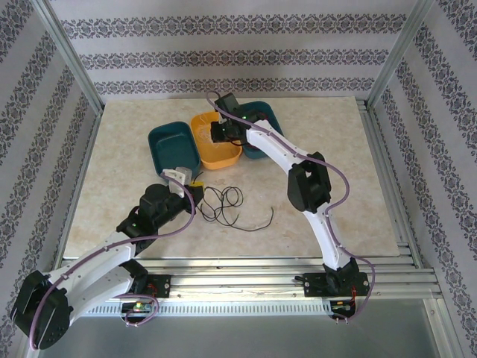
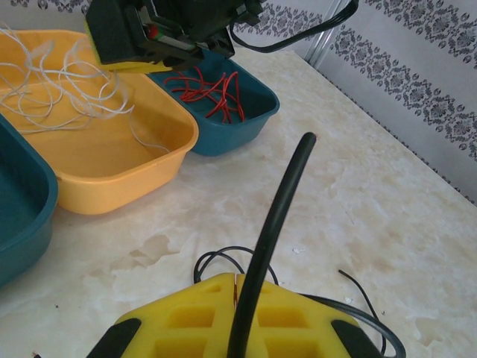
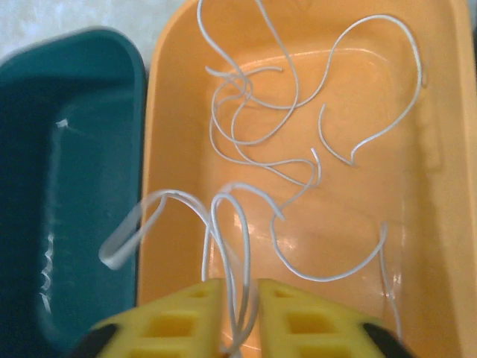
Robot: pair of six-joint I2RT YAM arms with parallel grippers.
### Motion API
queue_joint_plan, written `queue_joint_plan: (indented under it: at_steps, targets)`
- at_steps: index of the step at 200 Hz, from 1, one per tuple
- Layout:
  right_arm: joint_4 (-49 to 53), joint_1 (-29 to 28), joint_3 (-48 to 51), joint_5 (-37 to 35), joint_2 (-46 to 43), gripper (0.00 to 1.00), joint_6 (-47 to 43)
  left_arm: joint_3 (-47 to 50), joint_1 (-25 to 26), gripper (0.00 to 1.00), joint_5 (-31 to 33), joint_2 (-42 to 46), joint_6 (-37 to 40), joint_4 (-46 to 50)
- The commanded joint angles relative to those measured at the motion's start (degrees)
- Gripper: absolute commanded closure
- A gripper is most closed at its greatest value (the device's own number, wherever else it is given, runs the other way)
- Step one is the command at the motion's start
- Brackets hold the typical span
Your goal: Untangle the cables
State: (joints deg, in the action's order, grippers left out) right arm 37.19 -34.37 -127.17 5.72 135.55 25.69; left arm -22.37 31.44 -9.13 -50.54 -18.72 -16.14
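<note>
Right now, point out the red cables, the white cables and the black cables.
red cables [image 2: 215,92]: left wrist view, middle of the bundle.
white cables [image 3: 242,89]: right wrist view, tangled middle.
black cables [image 1: 223,206]: top view, a loop.

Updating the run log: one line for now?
left gripper: shut on black cable | right gripper: white cable between jaws, over yellow tray

Bright, even, diffuse light from above; the arms cast only faint, soft shadows on the surface. Overhead view: sharp throughout, with the frame posts leaning outward toward the corners. Left wrist view: the left tool and the black cable rising from it are out of focus. Right wrist view: the right tool is blurred, and the white cable loop left of it is smeared. Glare flecks mark the teal tray, and a pale sheen lies on the yellow tray.
</note>
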Motion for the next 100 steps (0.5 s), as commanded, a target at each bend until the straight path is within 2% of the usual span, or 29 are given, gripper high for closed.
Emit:
queue_joint_plan:
  at_steps: [1, 52, 100]
  targets:
    - [3.74, -0.08, -2.07, 1.02, 0.24, 0.74, 0.86, -1.78, 0.46, 0.99, -0.07, -0.59, -1.61, 1.24]
    - [3.16, 0.82, 5.99, -2.70, -7.60, 0.56, -0.90, -5.09, 0.46, 0.99, 1.63, -1.50, -4.06, 4.63]
    - [-6.60, 0.80, 25.46, -2.86, -22.81, 0.48, 0.33, -12.00, 0.38, 1.00, 2.93, -3.85, -4.18, 10.94]
